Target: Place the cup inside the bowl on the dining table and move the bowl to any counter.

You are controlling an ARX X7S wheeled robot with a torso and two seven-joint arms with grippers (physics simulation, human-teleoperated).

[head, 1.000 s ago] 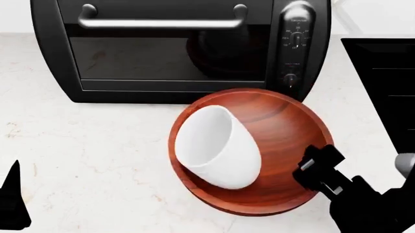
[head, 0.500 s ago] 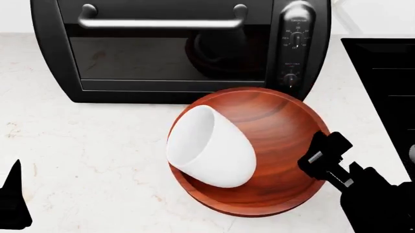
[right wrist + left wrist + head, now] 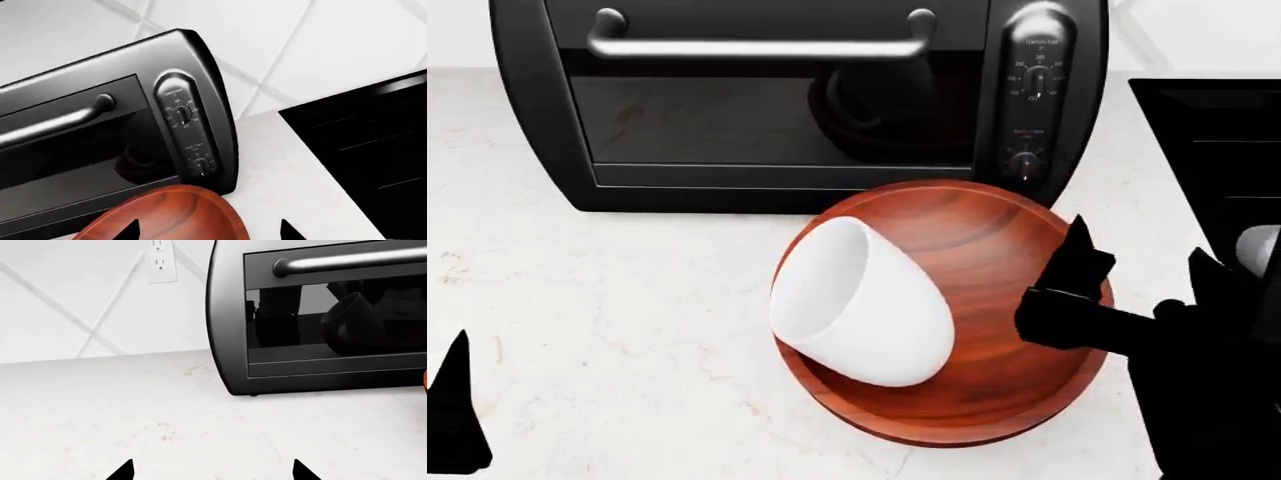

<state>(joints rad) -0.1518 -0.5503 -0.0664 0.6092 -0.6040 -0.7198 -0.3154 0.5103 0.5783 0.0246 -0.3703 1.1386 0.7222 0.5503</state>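
Observation:
The reddish-brown wooden bowl rests on the marble-veined counter, just in front of a black toaster oven. Tipped on its side inside the bowl lies the white cup, mouth toward the left. My right gripper hovers open at the bowl's right rim and holds nothing. In the right wrist view one fingertip is over the bowl and the other over the counter. My left gripper is open over bare counter, far left of the bowl. The dining table is out of view.
The black toaster oven stands right behind the bowl, nearly touching its rim. A black cooktop lies flush in the counter on the right. A tiled wall with a socket backs the counter.
My right gripper has come off the bowl's right rim, turned and risen, with its fingers now spread. The cup has rolled slightly left inside the bowl. The left arm has not moved.

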